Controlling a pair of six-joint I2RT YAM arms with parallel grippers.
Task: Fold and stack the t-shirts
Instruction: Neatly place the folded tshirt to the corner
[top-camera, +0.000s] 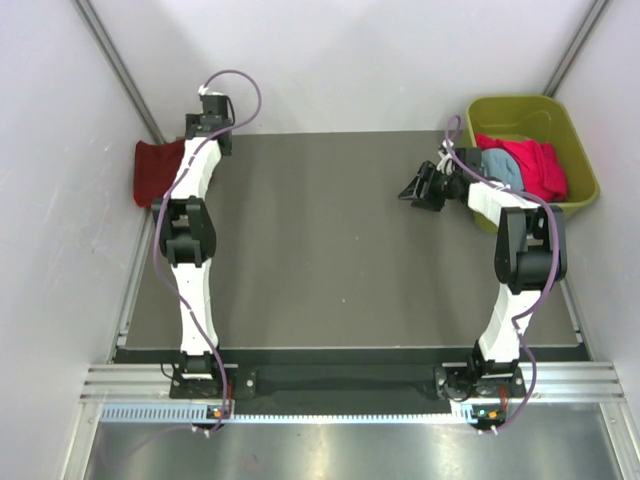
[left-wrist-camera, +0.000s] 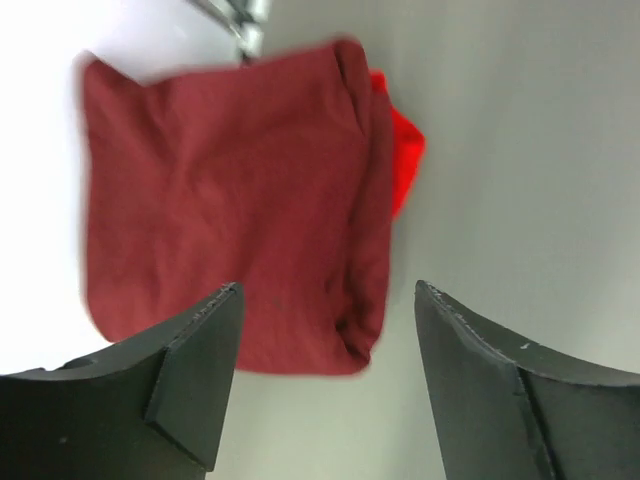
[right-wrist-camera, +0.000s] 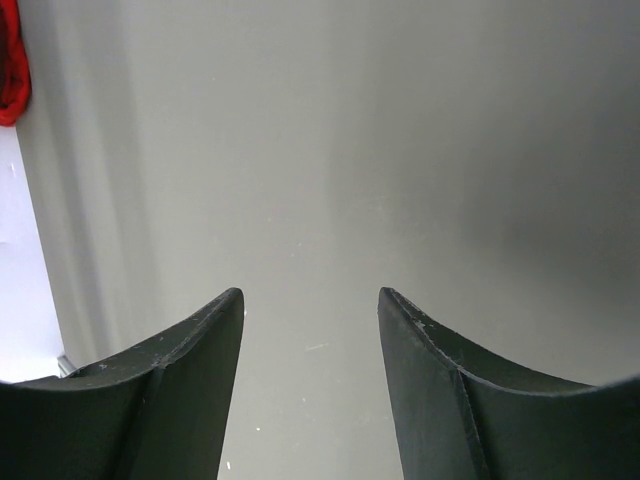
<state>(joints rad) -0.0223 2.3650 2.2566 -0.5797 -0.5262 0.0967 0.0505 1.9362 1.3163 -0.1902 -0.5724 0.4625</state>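
Materials and finishes
Maroon t-shirt (left-wrist-camera: 230, 210): soft matt cloth, creased. Red t-shirt (left-wrist-camera: 402, 160): cloth. Table (top-camera: 320, 250): smooth matt grey. Tub (top-camera: 515, 103): olive plastic, possibly faint sheen. Base rail (top-camera: 350, 381): pale metal.

looking like a robotics lab cell, not a home. showing a dark grey table (top-camera: 330, 260) boxed in by plain white panels (top-camera: 60, 250), with metal struts (top-camera: 120, 70) rising at its far corners. showing an aluminium rail (top-camera: 570, 382) along the near edge, carrying the left arm (top-camera: 190, 240) and the right arm (top-camera: 525, 255), both trailing purple cables (top-camera: 237, 71). keeping an olive-green tub (top-camera: 515, 112) at the far right corner.
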